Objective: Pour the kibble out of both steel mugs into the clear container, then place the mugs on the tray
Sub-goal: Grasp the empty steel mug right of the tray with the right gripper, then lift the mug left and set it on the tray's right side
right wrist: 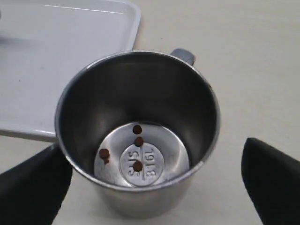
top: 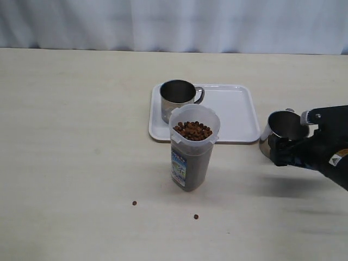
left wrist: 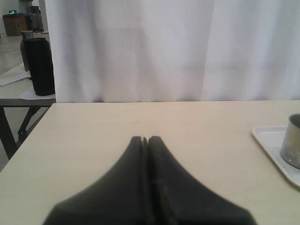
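- At the right pincer (right wrist: 154, 154), the black fingers (right wrist: 33, 187) are spread wide, one on each side of a short shiny steel mug (right wrist: 140, 108). Nothing is pinched. One finger sits close to the mug wall and the other is well apart, so an off-centre close could shove or tip the mug.
- That mug looks set down on the pale table (top: 70, 136), off the tray. Four brown kibble pellets (right wrist: 138, 141) lie on its bottom, and any tilt in transit would spill them.
- Just past the mug is the flat white plastic tray (right wrist: 70, 56) with a low rim. A low carry could catch that rim.
- Farther out, the second steel mug (top: 178, 98) stands on the tray. A careless placement might knock it.
- In front of the tray, the tall clear container (top: 193, 157) holds kibble close to its rim. A re-pour may overflow.
- Two stray pellets (top: 135, 203) lie on the table past the container.
- Farthest off, the left pincer (left wrist: 147, 140) is pressed together and empty.
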{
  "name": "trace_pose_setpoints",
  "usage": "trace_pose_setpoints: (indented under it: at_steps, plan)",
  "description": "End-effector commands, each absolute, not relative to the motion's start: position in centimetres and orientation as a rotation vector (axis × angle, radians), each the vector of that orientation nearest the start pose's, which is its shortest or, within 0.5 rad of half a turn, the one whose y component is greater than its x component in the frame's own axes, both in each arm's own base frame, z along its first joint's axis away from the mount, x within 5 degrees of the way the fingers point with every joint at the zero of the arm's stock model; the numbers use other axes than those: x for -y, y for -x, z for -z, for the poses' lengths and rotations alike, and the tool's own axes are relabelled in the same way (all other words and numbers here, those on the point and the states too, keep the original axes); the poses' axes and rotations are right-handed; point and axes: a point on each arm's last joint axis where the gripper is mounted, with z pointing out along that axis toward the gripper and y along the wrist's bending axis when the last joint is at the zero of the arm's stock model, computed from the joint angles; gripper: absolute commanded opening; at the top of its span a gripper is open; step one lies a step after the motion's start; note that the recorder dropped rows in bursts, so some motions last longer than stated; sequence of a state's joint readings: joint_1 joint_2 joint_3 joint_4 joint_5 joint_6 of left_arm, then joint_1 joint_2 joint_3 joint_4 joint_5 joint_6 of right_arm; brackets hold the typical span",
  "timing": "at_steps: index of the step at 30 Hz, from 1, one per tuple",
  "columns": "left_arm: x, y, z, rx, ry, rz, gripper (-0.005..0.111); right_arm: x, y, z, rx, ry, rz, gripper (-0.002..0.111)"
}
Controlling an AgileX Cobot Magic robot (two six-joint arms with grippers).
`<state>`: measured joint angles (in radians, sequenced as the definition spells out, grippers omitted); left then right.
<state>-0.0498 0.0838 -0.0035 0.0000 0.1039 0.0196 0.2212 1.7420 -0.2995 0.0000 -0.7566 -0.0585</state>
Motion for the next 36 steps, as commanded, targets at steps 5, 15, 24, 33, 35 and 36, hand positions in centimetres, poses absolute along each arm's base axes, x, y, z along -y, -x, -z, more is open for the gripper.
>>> trace_pose_setpoints:
  at_steps: [5,15,24,33,35,36]
  plan:
    - [0.4,-6.3,-20.0,-1.658,-0.064,0.027,0.0,-6.1,-26.9,-8.9,-2.121,0.3,-0.088,0.107]
    - [0.3,-6.3,-20.0,-1.653,-0.081,0.008,0.0,-6.0,-26.3,-9.4,-2.132,0.308,-0.092,0.006]
    - [0.3,-6.3,-20.0,-1.653,-0.081,0.008,0.0,-7.5,-26.8,-14.9,-1.867,0.405,-0.233,0.005]
    - [0.3,-6.3,-20.0,-1.653,-0.081,0.008,0.0,-11.0,-32.6,-10.7,-1.844,0.713,-0.368,0.005]
    - [0.3,-6.3,-20.0,-1.653,-0.081,0.008,0.0,-11.0,-32.8,-9.3,-1.884,0.717,-0.375,0.008]
    - [0.3,-6.3,-20.0,-1.653,-0.081,0.008,0.0,-11.0,-32.7,-8.6,-1.898,0.728,-0.372,0.017]
